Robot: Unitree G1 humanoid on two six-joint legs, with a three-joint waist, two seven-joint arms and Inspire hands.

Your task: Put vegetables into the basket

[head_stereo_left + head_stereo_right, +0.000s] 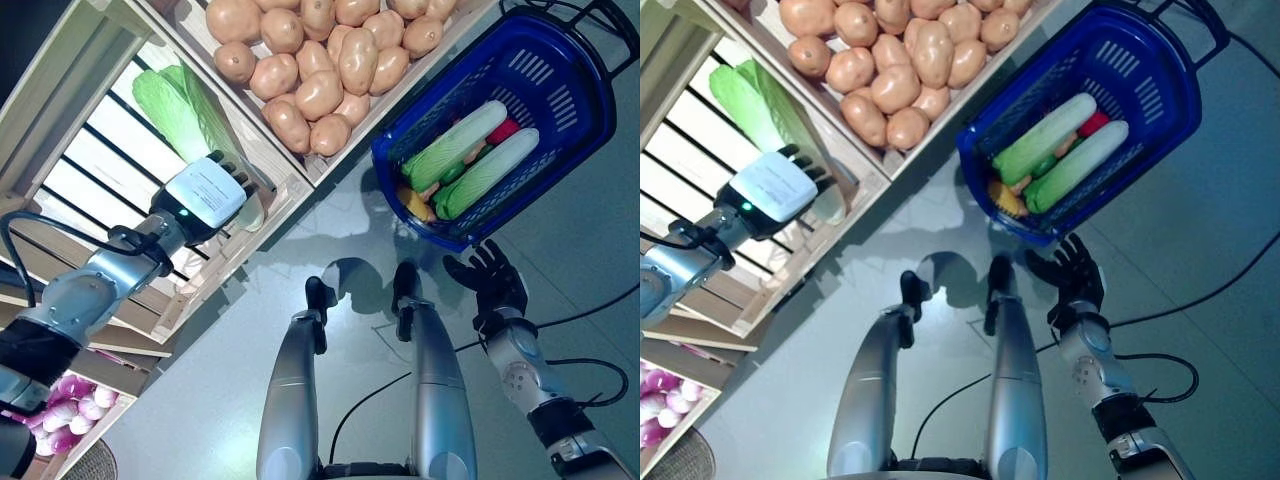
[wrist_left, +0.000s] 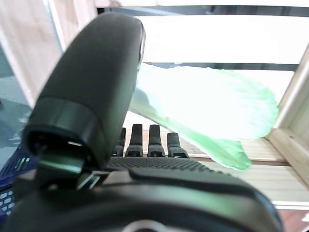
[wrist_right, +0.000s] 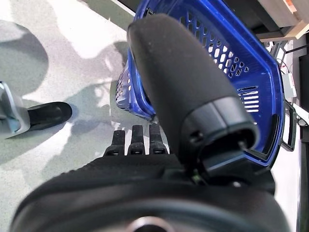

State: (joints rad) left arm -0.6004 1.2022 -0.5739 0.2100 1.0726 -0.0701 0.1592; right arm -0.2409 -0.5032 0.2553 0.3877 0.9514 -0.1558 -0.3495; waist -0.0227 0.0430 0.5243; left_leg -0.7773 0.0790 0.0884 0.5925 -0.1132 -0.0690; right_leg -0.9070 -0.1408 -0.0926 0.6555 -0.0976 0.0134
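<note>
A green cabbage (image 1: 178, 110) lies in the wooden crate (image 1: 75, 80) at the upper left. The left hand (image 1: 205, 195) sits at its lower end, fingers straight, not holding it. At the upper right, the blue basket (image 1: 560, 130) holds two more cabbages (image 1: 455, 145). The right hand (image 1: 490, 278) waits below the basket with fingers spread. Potatoes (image 1: 320, 50) fill the top middle.

The right hand (image 1: 490, 280), just below the blue basket (image 1: 578, 112), is matte black all over, with a thick rounded thumb and a finely dotted palm surface. Its arm (image 1: 520, 375) is silver-grey, with a round joint cap and a black band further back. The left hand (image 1: 205, 195), well away from the basket, wears a white rectangular back cover with a small green light; its silver-grey arm (image 1: 85, 290) has black joint sections.
</note>
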